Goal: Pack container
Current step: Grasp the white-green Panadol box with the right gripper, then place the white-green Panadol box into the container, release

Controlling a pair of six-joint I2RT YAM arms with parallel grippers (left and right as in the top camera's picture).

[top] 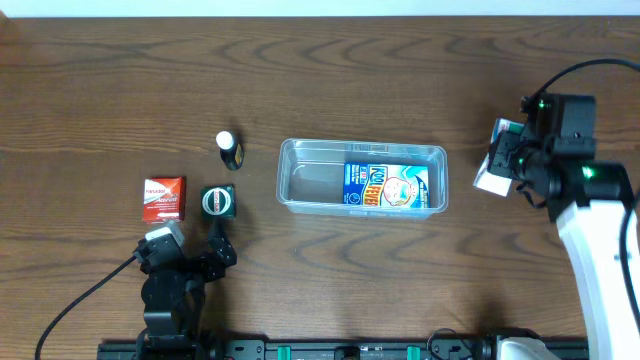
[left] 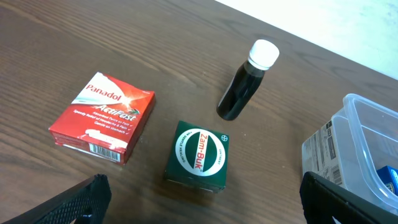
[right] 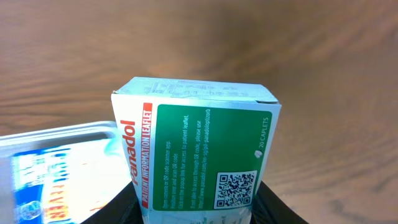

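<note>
The clear plastic container [top: 292, 160] sits mid-table with a blue box [top: 385, 184] lying flat inside; its corner shows in the left wrist view [left: 354, 134] and its end in the right wrist view [right: 37, 140]. My right gripper [top: 500, 160] is shut on a white and green Panadol box [right: 202, 149], held above the table to the right of the container. My left gripper [top: 218, 232] is open and empty, just in front of a green Zam-Buk box [left: 200, 155]. A red Panadol box [left: 104, 115] and a small dark bottle with a white cap [left: 245, 87] lie nearby.
The red Panadol box [top: 163, 198], Zam-Buk box [top: 218, 202] and bottle [top: 229, 150] all lie left of the container. A black rail runs along the front table edge [top: 330, 350]. Bare brown wood surrounds the things.
</note>
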